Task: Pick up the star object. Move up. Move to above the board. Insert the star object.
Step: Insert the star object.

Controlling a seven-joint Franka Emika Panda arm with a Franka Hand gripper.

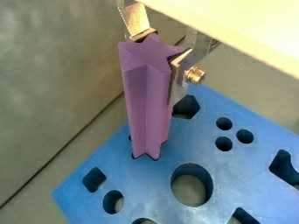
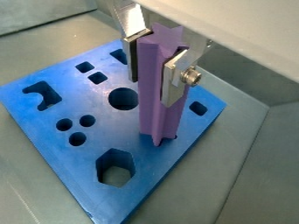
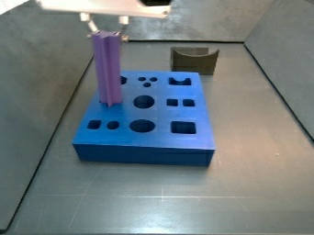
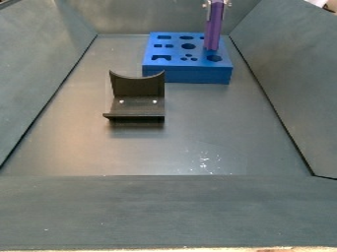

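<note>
Wrist views | end effector [image 2: 158, 54] clamps star object [image 2: 162, 87] (upright) — near board [image 2: 59, 122] edge

No text, label, brand, number or sign can be read in any view. The gripper [image 2: 158, 54], over the board [image 2: 47, 118] and closed on the star object [image 2: 163, 87], bears no marking, nor do those two pieces.
</note>
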